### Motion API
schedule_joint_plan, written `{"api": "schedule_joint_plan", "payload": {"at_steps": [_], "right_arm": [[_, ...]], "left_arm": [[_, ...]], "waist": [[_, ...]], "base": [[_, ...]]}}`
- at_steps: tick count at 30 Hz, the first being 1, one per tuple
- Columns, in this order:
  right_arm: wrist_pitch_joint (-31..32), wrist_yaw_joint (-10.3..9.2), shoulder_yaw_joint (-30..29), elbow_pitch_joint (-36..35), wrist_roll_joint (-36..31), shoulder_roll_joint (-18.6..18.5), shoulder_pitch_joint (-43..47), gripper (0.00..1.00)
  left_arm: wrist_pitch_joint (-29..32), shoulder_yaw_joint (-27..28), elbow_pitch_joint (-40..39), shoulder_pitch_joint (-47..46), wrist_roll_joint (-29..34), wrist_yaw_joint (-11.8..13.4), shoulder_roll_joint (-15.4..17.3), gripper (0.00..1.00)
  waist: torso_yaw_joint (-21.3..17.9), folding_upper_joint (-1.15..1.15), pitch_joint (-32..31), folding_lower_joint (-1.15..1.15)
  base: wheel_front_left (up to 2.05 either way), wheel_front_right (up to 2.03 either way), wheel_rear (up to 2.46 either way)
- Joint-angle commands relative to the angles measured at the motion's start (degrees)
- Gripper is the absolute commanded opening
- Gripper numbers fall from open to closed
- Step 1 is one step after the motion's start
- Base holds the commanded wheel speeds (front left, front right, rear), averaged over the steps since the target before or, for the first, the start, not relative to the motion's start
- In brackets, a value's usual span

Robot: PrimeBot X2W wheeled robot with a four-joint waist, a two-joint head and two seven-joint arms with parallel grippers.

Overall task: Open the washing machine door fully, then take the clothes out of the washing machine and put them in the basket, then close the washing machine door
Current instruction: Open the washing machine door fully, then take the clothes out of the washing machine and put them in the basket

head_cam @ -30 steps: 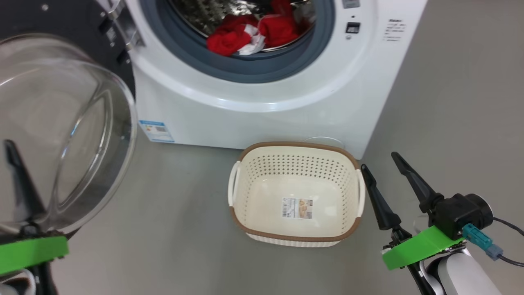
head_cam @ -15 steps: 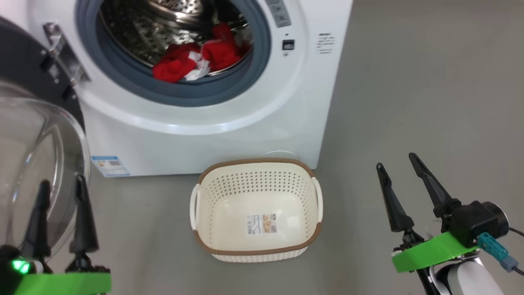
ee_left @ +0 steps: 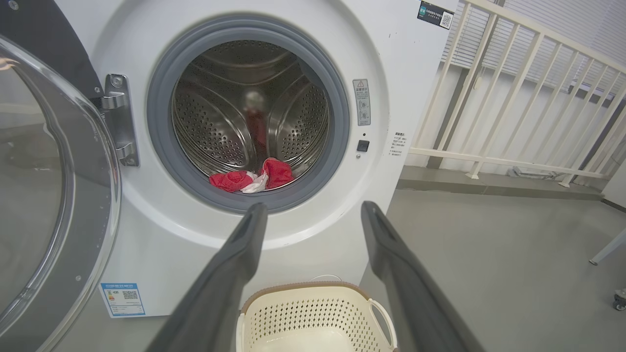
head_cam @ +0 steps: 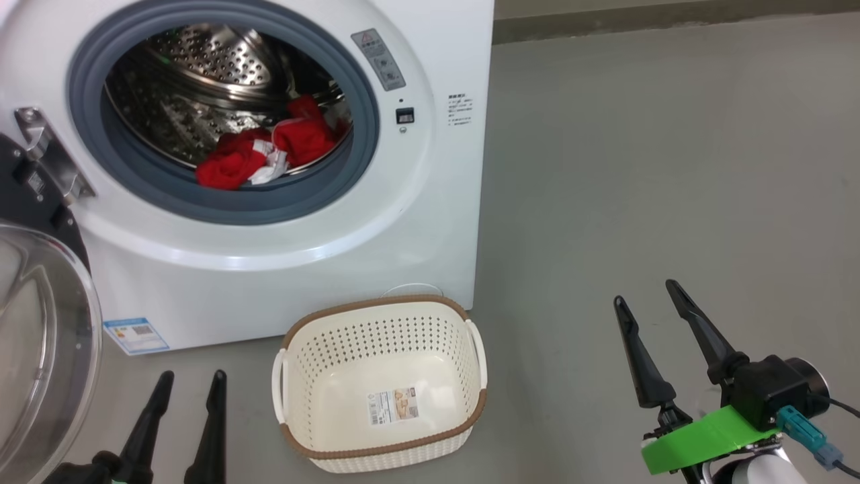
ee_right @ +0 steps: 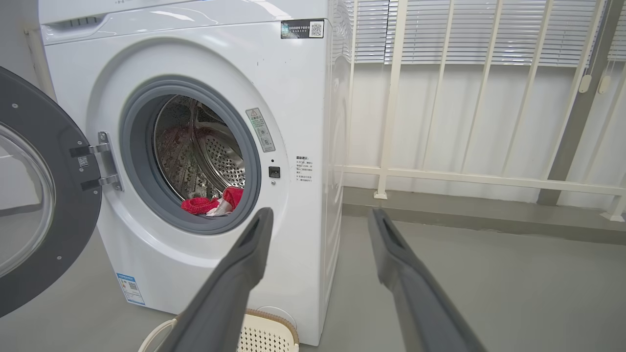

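Glass and black, the washing machine door [head_cam: 40,349] hangs wide open at the far left. Next to it, the left gripper [head_cam: 191,378] is low down with its jaws spread, holding nothing. The red clothes [head_cam: 262,158] lie in the drum [head_cam: 201,74] of the washing machine [head_cam: 269,282]. The basket [head_cam: 376,304] sits on the floor [head_cam: 638,168] just in front of it. Far right, the right gripper [head_cam: 645,293] has its jaws spread too, holding nothing.
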Motion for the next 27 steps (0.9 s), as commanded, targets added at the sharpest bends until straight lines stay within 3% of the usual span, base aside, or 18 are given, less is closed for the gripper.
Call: {"api": "schedule_joint_plan", "payload": {"at_steps": [1, 13, 17, 27], "right_arm": [[-0.4, 0.26, 1.1, -1.7, 0.7, -0.6, -0.4, 1.0], [-0.4, 0.26, 0.5, -1.9, 1.0, -1.2, 3.4, 1.0], [-0.4, 0.26, 0.4, -1.9, 0.9, -1.3, 3.8, 1.0], [-0.4, 0.26, 0.4, -1.6, 1.0, -1.4, 3.7, 1.0]], "left_arm": [[-0.6, 1.8, -1.0, -0.8, 0.3, -0.3, 1.2, 1.0], [-0.8, 2.6, 0.7, 1.4, 3.7, -0.3, -0.2, 1.0], [-0.8, 4.9, 0.7, 1.9, 2.9, -0.3, -1.9, 1.0], [-0.8, 5.8, -2.3, 2.6, 5.2, -0.3, -3.0, 1.0]], "waist": [[-0.7, 0.0, -0.7, 0.0], [-1.3, 0.0, -2.1, 0.0], [-1.6, 0.0, -2.2, 0.0], [-1.7, 0.0, -1.9, 0.0]], "base": [[0.0, 0.0, 0.0], [0.0, 0.0, 0.0], [0.0, 0.0, 0.0], [0.0, 0.0, 0.0]]}}
